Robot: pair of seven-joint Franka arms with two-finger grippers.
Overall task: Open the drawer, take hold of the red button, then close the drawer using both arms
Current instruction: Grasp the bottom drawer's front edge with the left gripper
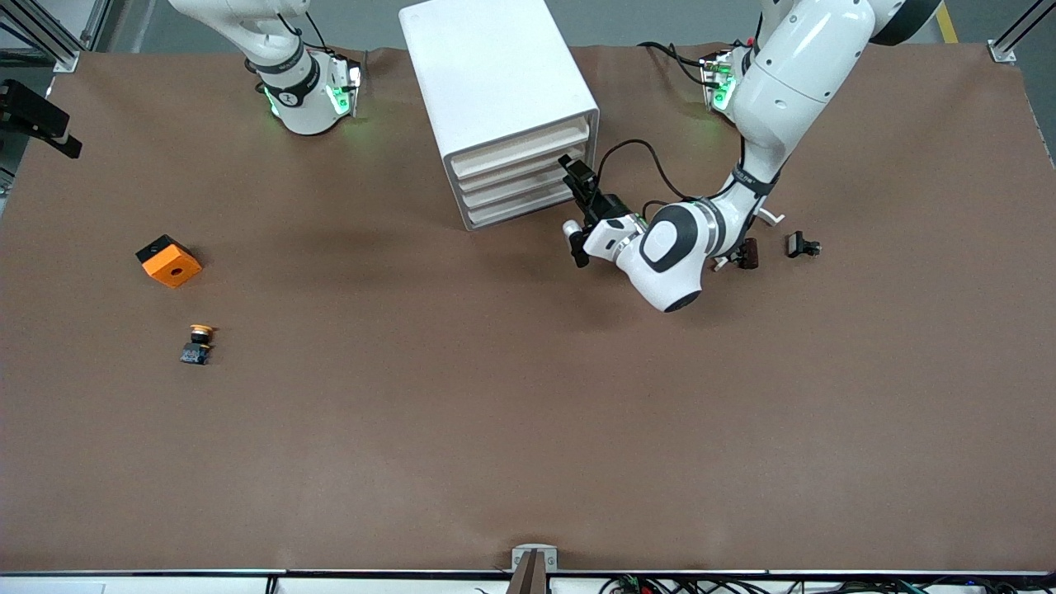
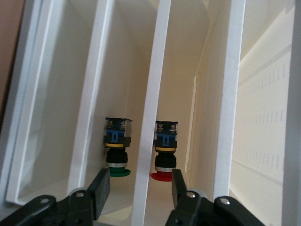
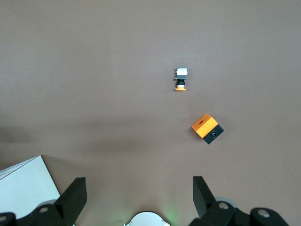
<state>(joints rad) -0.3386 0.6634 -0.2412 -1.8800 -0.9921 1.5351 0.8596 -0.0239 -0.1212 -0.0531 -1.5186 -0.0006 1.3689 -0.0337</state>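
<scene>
Front view shows the tall white cabinet [image 1: 499, 99] standing on the brown table [image 1: 528, 412], near the robots' bases. All four drawers look pushed in. The left gripper [image 1: 575, 216] is right at the cabinet's front, at the end toward the left arm. Its fingers [image 2: 99, 190] are spread apart, one on each side of a thin white drawer edge [image 2: 150, 141], and they pinch nothing.

The left wrist view looks into the cabinet from up close. The red button [image 2: 165, 150] sits deep inside one slot, red cap toward the gripper, a little way past the fingertips and not touching them. A green button [image 2: 117, 148] sits in the slot next to it.

The right gripper [image 3: 139, 197] waits up high near its own base, beside the cabinet, spread wide and holding nothing. Well apart from the cabinet, toward the right arm's end of the table, lie an orange cube [image 1: 169, 261] and an orange-capped button [image 1: 198, 344].
</scene>
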